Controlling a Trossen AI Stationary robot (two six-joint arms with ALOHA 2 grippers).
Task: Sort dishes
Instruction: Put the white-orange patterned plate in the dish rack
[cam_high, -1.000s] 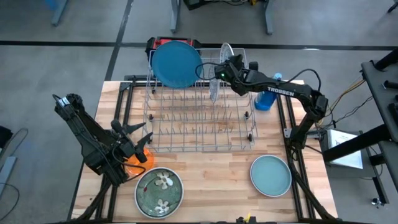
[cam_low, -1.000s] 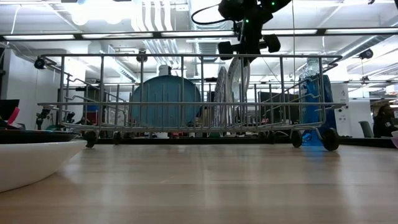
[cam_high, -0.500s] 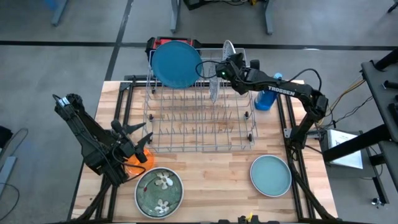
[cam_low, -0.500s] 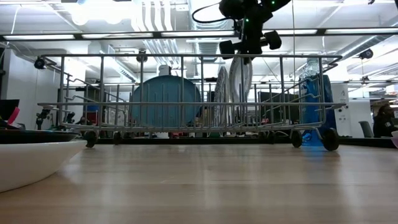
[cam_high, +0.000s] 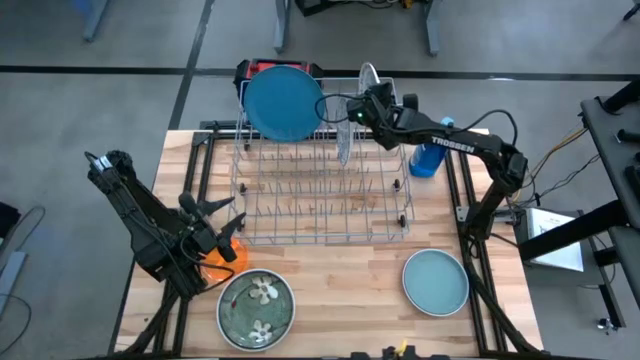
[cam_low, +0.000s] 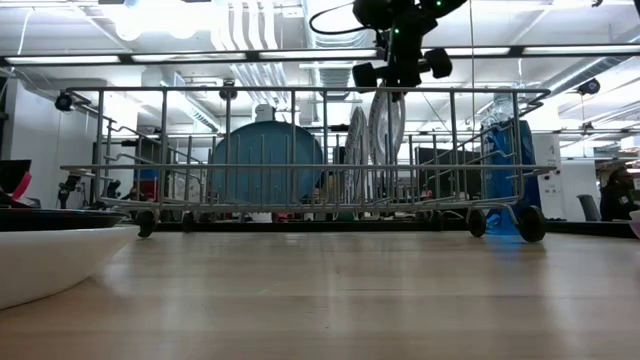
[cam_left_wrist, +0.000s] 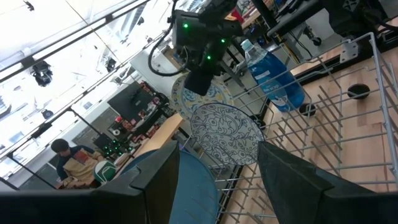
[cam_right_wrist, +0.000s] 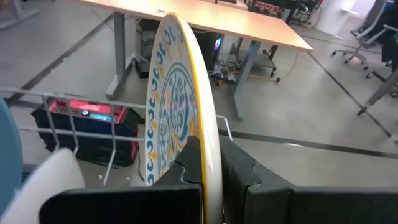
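My right gripper (cam_high: 366, 103) is above the far side of the wire rack (cam_high: 320, 215), shut on a yellow-rimmed, blue-patterned plate (cam_right_wrist: 177, 106) that stands on edge. Next to it a black-and-white patterned plate (cam_high: 345, 142) stands in the rack's slots, and a large blue plate (cam_high: 283, 103) stands at the far left corner. On the near table lie a green flowered plate (cam_high: 257, 305), a teal plate (cam_high: 436, 282) and a small orange plate (cam_high: 222, 257). My left gripper (cam_high: 225, 222) hangs half open high above the orange plate, touching nothing. My right gripper pinches the yellow-rimmed plate's upper rim (cam_right_wrist: 208, 158) between its two fingers, one on each face. The fingers (cam_low: 400, 65) point nearly level toward the far side, tilted only a little down. The plate hangs upright below them inside the rack; whether its lower edge rests on the wires I cannot tell.
A blue spray-type bottle (cam_high: 427, 160) stands right of the rack's far end, close under my right arm. A red box (cam_high: 262, 68) sits behind the rack. Bare wood shows between the rack and the near plates. A person (cam_left_wrist: 65, 158) sits at a desk beyond the table.
My right gripper has edged slightly toward the table's far edge with the plate still in its fingers, and the plate has turned a little, showing more of its face in the low view. My left arm has kept still.
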